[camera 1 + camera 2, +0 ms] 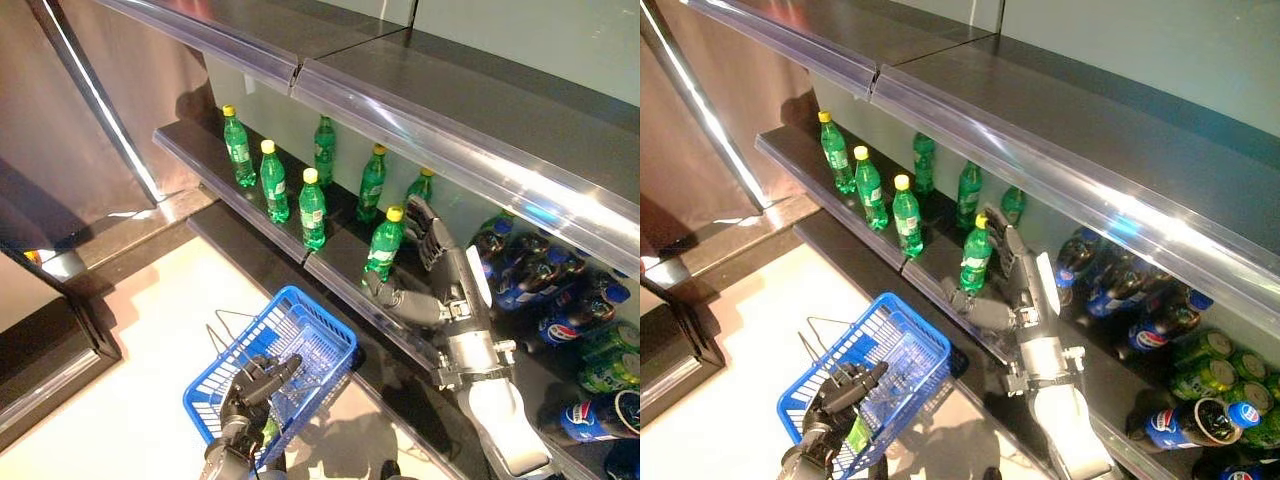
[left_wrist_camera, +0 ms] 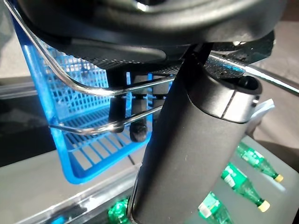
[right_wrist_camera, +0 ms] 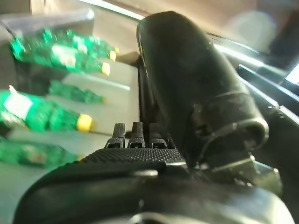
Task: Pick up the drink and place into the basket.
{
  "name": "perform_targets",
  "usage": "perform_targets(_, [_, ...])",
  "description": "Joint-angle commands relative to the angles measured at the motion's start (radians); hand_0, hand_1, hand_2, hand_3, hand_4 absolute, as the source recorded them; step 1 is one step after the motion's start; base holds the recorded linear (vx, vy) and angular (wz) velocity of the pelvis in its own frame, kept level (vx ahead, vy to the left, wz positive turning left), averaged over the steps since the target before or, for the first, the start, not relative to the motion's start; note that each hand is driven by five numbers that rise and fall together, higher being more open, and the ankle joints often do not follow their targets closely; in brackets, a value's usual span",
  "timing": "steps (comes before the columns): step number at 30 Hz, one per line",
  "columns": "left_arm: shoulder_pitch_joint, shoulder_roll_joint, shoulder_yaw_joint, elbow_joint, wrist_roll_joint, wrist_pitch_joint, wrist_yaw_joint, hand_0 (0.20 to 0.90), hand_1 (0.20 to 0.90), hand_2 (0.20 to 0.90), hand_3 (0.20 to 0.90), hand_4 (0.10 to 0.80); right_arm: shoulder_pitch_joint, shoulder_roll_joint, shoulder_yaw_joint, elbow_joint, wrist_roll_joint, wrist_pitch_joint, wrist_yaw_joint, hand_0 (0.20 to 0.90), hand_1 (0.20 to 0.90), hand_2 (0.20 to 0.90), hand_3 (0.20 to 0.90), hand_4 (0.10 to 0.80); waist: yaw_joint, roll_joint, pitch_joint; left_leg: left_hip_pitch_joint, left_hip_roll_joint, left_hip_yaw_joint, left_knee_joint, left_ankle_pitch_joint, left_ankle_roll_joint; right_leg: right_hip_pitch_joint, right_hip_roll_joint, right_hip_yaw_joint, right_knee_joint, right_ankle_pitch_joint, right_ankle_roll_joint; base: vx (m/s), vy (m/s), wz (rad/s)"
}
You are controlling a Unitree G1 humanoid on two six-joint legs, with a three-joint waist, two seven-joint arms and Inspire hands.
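Observation:
A green bottle with a yellow cap (image 1: pixel 384 245) stands upright near the front edge of the dark shelf (image 1: pixel 195 148). My right hand (image 1: pixel 452 272) is open beside it, with straight fingers behind and to the right of the bottle and the thumb low at its base. In the right wrist view the hand (image 3: pixel 187 93) has straight fingers and holds nothing. My left hand (image 1: pixel 252 388) is shut on the thin wire handles (image 2: pixel 93 91) of the blue basket (image 1: pixel 300 325), which hangs low in front of the shelf. Something green shows under that hand (image 1: pixel 855 435).
More green bottles (image 1: pixel 272 182) stand in rows on the shelf to the left. Dark cola bottles (image 1: pixel 530 280) and green cans (image 1: pixel 605 365) lie at the right. The upper shelf's shiny edge (image 1: pixel 450 140) overhangs the right hand.

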Motion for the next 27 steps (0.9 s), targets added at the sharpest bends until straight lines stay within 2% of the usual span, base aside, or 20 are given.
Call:
perform_targets(1, [-0.140, -0.007, 0.049, -0.196, 0.095, -0.187, -0.122, 0.300, 0.300, 0.300, 0.200, 0.100, -0.104, -0.042, -0.090, -0.118, -0.125, -0.120, -0.176, 0.900, 0.900, 0.900, 0.900, 0.800, 0.030, 0.024, -0.095, 0.017, 0.046, -0.060, 0.045, -0.096, -0.034, -0.059, -0.013, 0.013, 0.060, 0.023, 0.027, 0.000, 0.000, 0.00])
perform_targets(5, [-0.139, -0.007, 0.054, -0.189, 0.091, -0.190, -0.122, 0.300, 0.300, 0.300, 0.200, 0.100, -0.099, -0.053, -0.120, -0.117, -0.180, -0.074, -0.305, 0.900, 0.900, 0.900, 0.900, 0.800, 0.024, 0.026, -0.099, 0.014, 0.048, -0.054, 0.050, -0.098, -0.035, -0.064, -0.012, 0.021, 0.062, 0.021, 0.028, 0.004, 0.003, -0.03])
perform_targets(7, [-0.135, -0.008, 0.055, -0.191, 0.093, -0.191, -0.118, 0.300, 0.300, 0.300, 0.200, 0.100, -0.093, -0.051, -0.132, -0.103, -0.176, -0.062, -0.318, 0.900, 0.900, 0.900, 0.900, 0.800, 0.022, 0.027, -0.100, 0.013, 0.047, -0.053, 0.050, -0.098, -0.035, -0.065, -0.010, 0.024, 0.061, 0.021, 0.027, 0.020, 0.002, -0.15])
perform_targets(16, [-0.124, -0.005, 0.070, -0.196, 0.094, -0.188, -0.114, 0.300, 0.300, 0.300, 0.200, 0.100, -0.057, -0.030, -0.126, -0.048, -0.119, 0.017, -0.292, 0.900, 0.900, 0.900, 0.900, 0.800, 0.017, 0.027, -0.096, 0.011, 0.046, -0.054, 0.053, -0.098, -0.033, -0.070, -0.011, 0.029, 0.063, 0.024, 0.026, 0.013, -0.003, -0.02])
perform_targets(27, [-0.079, 0.009, 0.076, -0.239, 0.094, -0.169, -0.133, 0.300, 0.300, 0.300, 0.200, 0.100, 0.000, -0.016, -0.098, -0.018, -0.014, 0.030, -0.221, 0.900, 0.900, 0.900, 0.900, 0.800, 0.018, 0.018, -0.076, -0.005, 0.048, -0.048, 0.098, -0.113, -0.033, -0.084, -0.018, 0.031, 0.073, 0.028, 0.029, 0.054, -0.006, 0.00])
